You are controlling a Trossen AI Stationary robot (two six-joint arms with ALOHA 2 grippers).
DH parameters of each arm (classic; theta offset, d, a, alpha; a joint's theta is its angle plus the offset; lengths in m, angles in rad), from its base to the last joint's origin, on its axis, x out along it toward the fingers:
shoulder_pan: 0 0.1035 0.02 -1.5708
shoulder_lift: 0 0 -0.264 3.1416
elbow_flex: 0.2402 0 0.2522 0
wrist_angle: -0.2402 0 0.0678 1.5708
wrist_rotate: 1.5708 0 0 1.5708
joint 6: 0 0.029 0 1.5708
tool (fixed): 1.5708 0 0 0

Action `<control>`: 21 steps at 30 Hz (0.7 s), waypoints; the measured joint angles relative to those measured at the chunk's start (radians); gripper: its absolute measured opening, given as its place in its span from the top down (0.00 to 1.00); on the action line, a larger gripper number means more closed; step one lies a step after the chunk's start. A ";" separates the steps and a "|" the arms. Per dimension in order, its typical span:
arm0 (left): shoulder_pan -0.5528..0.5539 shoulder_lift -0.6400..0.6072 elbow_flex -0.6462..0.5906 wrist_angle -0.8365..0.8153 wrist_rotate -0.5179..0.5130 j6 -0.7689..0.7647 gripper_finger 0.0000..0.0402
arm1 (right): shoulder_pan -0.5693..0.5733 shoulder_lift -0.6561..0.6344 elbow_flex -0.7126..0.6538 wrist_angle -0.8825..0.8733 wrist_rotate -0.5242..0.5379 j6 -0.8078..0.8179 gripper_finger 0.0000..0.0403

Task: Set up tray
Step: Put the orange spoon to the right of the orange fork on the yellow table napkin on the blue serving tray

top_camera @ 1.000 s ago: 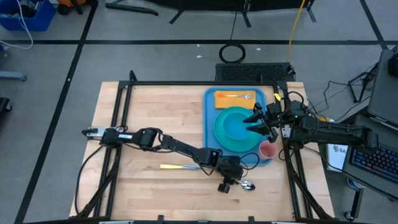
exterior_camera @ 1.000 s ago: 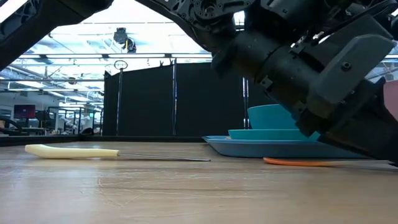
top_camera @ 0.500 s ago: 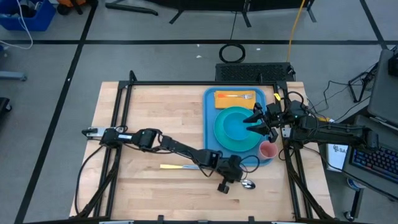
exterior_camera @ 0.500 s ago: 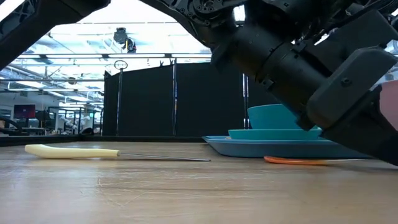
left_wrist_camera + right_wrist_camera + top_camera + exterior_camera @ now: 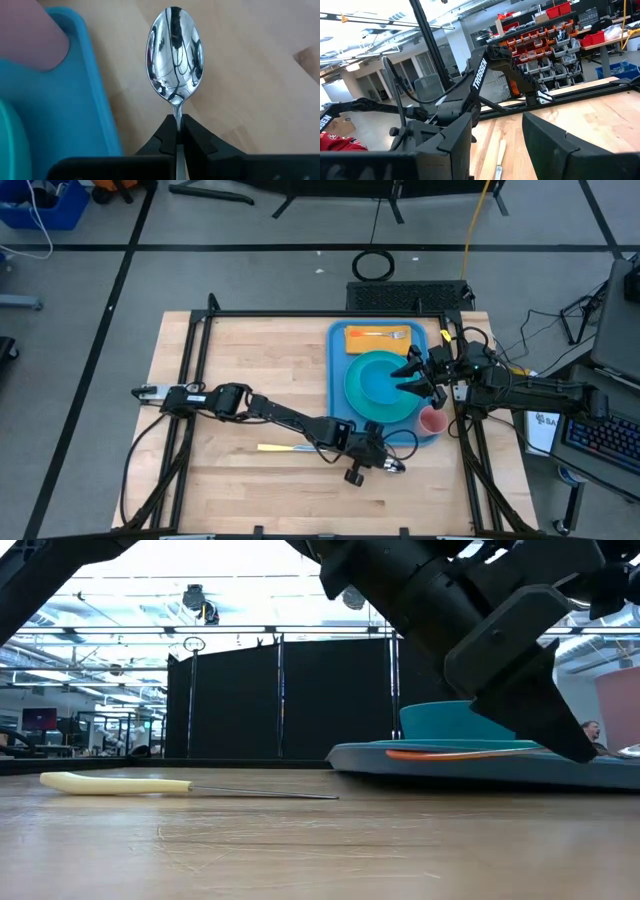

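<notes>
Where the right wrist view looks across the tabletop (image 5: 250,380), reads "TROSSEN" in white on the left arm. Shows the right end effector (image 5: 496,131) spread, hovering over the plate (image 5: 381,385). Only in the left wrist view: left end effector (image 5: 177,131) pinching the spoon (image 5: 175,55) by its handle, just beside the tray (image 5: 337,370) at left. Low view alone: knife (image 5: 150,785) lying at left, spoon handle orange.

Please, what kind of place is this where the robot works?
Most likely a robotics lab or workshop in a large industrial hall. Shelves of red parts bins line one wall, black partition curtains stand behind the wooden table, and cables lie on the taped floor.
</notes>
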 joint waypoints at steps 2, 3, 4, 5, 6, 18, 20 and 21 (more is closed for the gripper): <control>0.000 -0.003 0.000 -0.017 -0.018 0.009 0.97 | 0.000 0.000 0.000 0.000 0.000 0.000 0.59; -0.001 -0.007 0.000 -0.032 -0.035 0.013 0.97 | 0.000 0.000 0.000 0.000 0.000 0.000 0.59; -0.002 -0.009 0.000 -0.040 -0.054 0.014 0.97 | 0.000 0.000 0.000 0.000 0.000 0.000 0.59; -0.003 -0.012 0.001 -0.048 -0.069 0.014 0.97 | 0.000 0.000 0.000 0.000 0.000 0.000 0.59; -0.003 -0.017 0.001 -0.061 -0.083 0.017 0.97 | 0.000 0.000 0.000 0.000 0.000 0.000 0.59; -0.003 -0.062 0.002 -0.081 -0.021 -0.017 0.98 | 0.000 0.000 0.000 0.000 0.000 0.000 0.59; -0.003 -0.062 0.002 -0.087 0.008 -0.027 0.98 | 0.000 0.000 0.000 0.000 0.000 0.000 0.59; -0.005 -0.062 0.002 -0.087 0.012 -0.031 0.98 | 0.000 0.000 0.000 0.000 0.000 0.000 0.59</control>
